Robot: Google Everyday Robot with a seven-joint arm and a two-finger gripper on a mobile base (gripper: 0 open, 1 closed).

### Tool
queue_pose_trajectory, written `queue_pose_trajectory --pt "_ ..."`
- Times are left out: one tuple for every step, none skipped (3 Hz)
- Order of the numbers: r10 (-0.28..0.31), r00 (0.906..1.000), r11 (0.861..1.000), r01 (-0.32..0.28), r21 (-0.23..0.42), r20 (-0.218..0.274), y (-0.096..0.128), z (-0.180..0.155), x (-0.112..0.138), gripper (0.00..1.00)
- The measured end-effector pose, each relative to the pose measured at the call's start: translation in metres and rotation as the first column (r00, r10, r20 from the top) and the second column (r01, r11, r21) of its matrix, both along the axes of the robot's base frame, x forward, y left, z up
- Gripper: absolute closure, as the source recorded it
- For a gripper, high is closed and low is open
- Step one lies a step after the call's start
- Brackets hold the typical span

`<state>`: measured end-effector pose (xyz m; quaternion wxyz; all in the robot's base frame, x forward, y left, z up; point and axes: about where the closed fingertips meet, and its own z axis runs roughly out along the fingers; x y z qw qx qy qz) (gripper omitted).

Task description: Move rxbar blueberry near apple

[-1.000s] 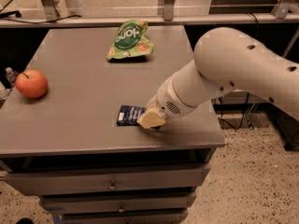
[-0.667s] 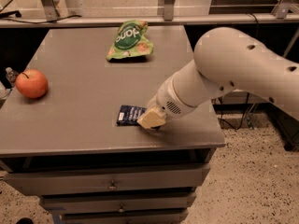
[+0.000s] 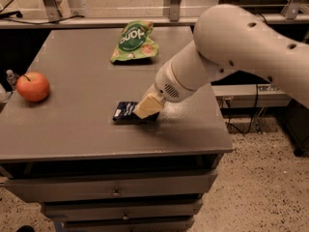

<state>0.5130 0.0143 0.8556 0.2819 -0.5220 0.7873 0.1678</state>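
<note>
The rxbar blueberry (image 3: 125, 111), a small flat dark navy bar with white text, lies on the grey table (image 3: 82, 129) near its front middle. My gripper (image 3: 147, 107) is down on the bar's right end and covers that part of it. The apple (image 3: 33, 86), red-orange with a dark stem, sits at the table's left edge, well to the left of the bar. My large white arm (image 3: 231, 47) reaches in from the upper right.
A green snack bag (image 3: 133, 42) with white lettering lies at the back middle of the table. Drawers (image 3: 116, 192) sit under the tabletop. Metal frame legs (image 3: 50, 1) stand behind the table. Speckled floor lies to the right.
The gripper stays at the bar's right end; the bar has shifted left, and the apple has not visibly moved.
</note>
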Motion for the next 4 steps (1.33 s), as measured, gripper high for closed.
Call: queue_pose_trajectory --pt "-0.010 0.9990 0.999 0.009 0.036 0.045 0.015 0.034 0.020 1.00" --pt "-0.010 0.9990 0.999 0.009 0.036 0.045 0.015 0.034 0.020 1.00" --pt "-0.014 0.9995 1.000 0.014 0.020 0.028 0.010 0.032 0.015 0.83" --pt "-0.023 0.9997 1.000 0.024 0.016 -0.005 0.000 0.027 0.006 0.59"
